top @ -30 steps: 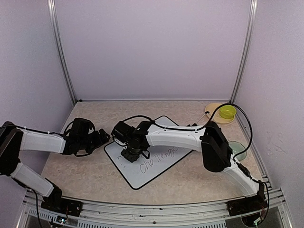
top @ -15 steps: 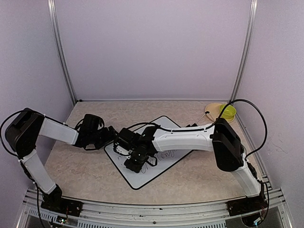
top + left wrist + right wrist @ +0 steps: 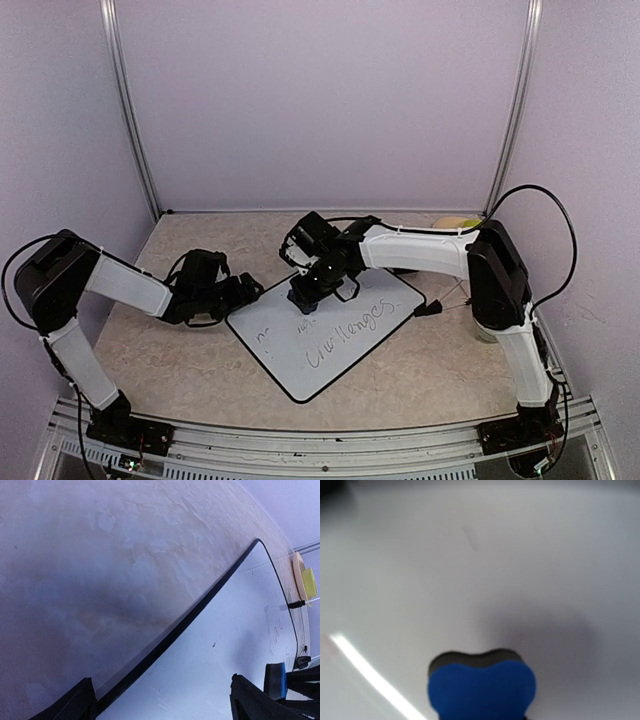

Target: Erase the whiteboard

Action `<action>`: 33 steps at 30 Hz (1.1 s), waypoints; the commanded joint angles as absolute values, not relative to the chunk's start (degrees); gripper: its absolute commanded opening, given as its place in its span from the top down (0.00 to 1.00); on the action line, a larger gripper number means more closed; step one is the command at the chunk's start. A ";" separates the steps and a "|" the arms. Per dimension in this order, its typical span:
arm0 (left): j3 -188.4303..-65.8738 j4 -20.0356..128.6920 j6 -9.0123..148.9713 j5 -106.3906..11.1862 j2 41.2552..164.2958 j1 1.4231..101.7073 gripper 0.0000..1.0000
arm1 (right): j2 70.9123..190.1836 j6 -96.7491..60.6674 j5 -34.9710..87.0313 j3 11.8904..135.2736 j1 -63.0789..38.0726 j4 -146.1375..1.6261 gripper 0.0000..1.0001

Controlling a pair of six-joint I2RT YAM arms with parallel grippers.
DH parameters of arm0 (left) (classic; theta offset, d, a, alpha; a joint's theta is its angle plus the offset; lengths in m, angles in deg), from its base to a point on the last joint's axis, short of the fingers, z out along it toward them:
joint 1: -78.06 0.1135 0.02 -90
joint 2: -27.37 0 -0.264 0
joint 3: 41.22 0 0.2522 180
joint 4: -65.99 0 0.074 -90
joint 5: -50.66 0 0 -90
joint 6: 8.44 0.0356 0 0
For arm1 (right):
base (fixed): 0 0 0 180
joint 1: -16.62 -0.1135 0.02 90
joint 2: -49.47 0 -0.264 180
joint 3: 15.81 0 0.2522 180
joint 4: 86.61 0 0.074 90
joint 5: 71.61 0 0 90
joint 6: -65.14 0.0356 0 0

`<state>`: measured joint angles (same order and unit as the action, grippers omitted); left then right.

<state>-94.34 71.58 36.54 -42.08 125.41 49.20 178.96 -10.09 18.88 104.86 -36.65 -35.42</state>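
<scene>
Top view: the board [image 3: 340, 335] lies flat on the bench [image 3: 150, 350]. The left arm extends low, with the left gripper [image 3: 247, 290] at the board's left edge. The right arm reaches across, with the right gripper [image 3: 303, 298] pointing down.
Left wrist: the jaws stand apart, straddling the board's edge.
Right wrist: the eraser [image 3: 481, 685] is clamped and held just above the board.

A beige marbled tabletop [image 3: 180, 350] is enclosed by pale lilac walls [image 3: 320, 100], with aluminium posts [image 3: 130, 110] set in the back corners. At two o'clock on the tabletop a tan plate [image 3: 299, 570] is seen, with a yellow-green bowl [image 3: 309, 582] against it. A small black piece on a thin wire [image 3: 428, 308] is laid at three o'clock. A blue eraser block [image 3: 481, 687], edged with dark grey felt, is shown at six o'clock in the right wrist view.
</scene>
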 commanded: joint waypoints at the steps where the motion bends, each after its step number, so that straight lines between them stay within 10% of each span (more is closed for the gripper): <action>1: -88.53 73.87 32.21 -43.35 124.03 45.04 0.10 | 181.92 -7.65 22.68 112.19 -37.88 -35.12 0.68; 33: -74.67 70.46 30.17 -26.77 94.81 44.02 0.10 | 190.92 -8.53 35.87 115.60 -45.77 -28.54 0.69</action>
<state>-75.28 71.80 30.29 -28.77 97.28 43.56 189.43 -8.34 39.08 116.62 -44.96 -31.27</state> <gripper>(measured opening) 0.900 0.314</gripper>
